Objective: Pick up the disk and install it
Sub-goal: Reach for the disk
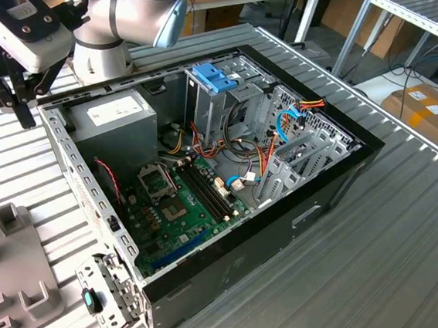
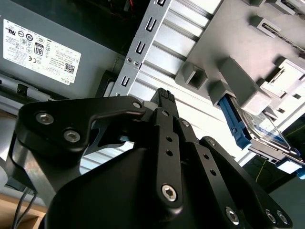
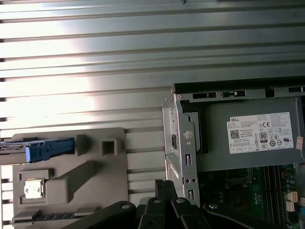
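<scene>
while the disk [image 2: 261, 128] is seen lying in the grey fixture [image 3: 71, 191] on the ribbed table [image 3: 95, 71], w/ its light-blue rail [image 3: 47, 150] visible in both wrist views, the gripper [image 1: 25, 113] is held by a corner of the open pc case [image 1: 204, 173], near the psu [image 1: 113, 116]. its fingers are pressed together, w/ nothing pinched. disk & gripper are seen well apart.

print: white sticker [image 3: 261, 132] with small text and marks | on: grey power supply [image 3: 214, 152]
</scene>
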Available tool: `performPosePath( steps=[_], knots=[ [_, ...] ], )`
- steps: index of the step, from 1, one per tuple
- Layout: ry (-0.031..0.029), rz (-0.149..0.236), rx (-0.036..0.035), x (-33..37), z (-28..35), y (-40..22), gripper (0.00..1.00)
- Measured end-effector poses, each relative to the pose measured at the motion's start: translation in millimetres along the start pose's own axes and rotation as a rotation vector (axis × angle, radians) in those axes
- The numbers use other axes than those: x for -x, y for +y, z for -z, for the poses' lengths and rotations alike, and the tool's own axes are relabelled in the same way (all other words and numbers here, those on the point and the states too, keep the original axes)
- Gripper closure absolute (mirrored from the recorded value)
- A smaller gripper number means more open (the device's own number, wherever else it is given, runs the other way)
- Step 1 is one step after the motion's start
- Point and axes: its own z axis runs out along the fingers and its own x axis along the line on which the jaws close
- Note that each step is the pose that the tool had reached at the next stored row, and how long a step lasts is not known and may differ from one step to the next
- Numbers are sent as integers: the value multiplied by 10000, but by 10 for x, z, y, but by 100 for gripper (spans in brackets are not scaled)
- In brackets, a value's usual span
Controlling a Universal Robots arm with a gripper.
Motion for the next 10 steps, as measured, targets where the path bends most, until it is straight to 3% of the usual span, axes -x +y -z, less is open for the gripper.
performPosePath(
  steps=[10],
  knots=[
    [0,-1,0,-50,1,-4,89]
  ],
)
